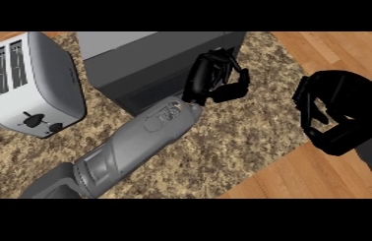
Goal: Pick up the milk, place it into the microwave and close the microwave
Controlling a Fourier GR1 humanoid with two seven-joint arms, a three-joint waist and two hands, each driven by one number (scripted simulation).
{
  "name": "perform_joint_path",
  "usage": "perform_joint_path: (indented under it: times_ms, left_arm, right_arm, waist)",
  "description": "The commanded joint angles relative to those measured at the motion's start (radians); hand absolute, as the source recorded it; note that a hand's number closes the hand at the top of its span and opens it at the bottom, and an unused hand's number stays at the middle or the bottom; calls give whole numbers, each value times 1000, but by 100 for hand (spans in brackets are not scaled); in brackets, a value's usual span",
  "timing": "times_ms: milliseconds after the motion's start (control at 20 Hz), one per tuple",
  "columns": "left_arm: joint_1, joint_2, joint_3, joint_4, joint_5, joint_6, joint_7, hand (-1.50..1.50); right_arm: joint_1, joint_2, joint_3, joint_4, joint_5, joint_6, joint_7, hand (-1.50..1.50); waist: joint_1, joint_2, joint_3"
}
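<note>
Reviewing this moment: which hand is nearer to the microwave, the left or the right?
Left. The left hand is at the microwave, against its right front corner, fingers curled. The right hand hangs well off to the microwave's right, over the counter's edge and the wooden floor.

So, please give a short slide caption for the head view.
Left hand at the closed microwave beside a toaster; right hand off the counter's edge.

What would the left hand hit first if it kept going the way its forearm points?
Most likely the microwave: the left hand is already at its near right corner, fingers aimed up and right across its side. Whether they touch is unclear.
</note>
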Motion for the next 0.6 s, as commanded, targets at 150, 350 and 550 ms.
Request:
perform_joint_path:
  times_ms: [150,350,550]
  left_arm:
    - [-73,-49,1,59,3,-7,5,150]
    - [-30,-49,108,62,48,133,-33,150]
    - [33,-51,166,9,197,19,95,150]
  right_arm:
    - [14,-1,22,-57,-26,61,-27,150]
    - [35,-9,21,-82,-43,53,-13,150]
    - [78,-30,117,-112,-32,105,57,150]
  waist:
    - [-33,13,4]
    - [11,4,-4]
    - [20,44,-16]
